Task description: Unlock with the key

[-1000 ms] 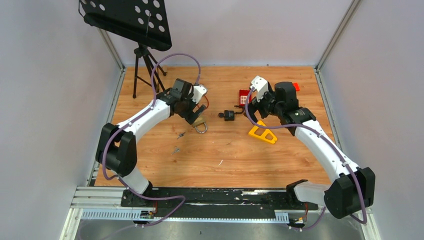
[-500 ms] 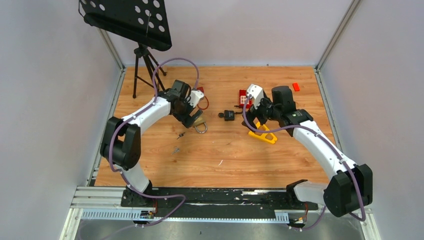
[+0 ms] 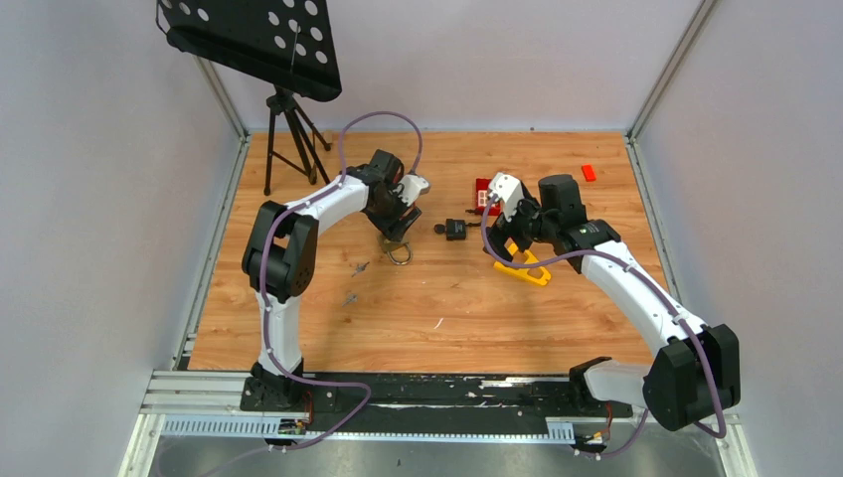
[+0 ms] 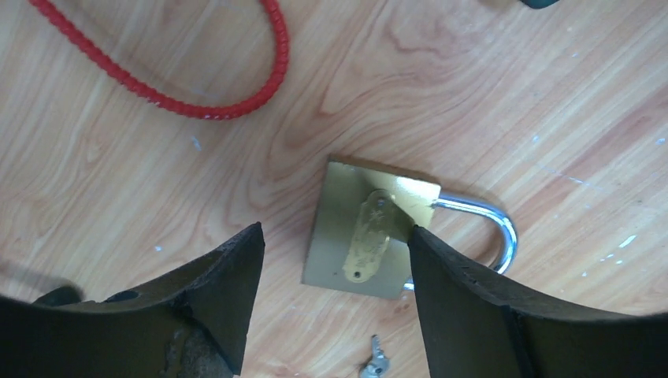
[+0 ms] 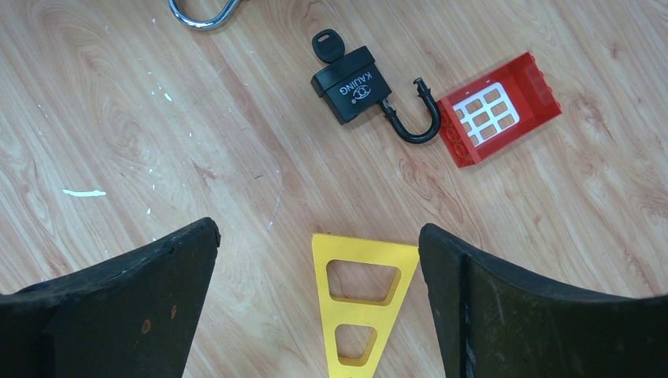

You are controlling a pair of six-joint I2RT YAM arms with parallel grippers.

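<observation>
Left gripper, fingers wide, straddles the square brass padlock: centre on its body before closing. Right gripper, fingers likewise wide, hovers well apart from it.

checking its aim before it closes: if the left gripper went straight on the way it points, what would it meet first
Most likely the brass padlock, lying flat on the table between the open fingers of the left gripper; the height above it is unclear.
</observation>
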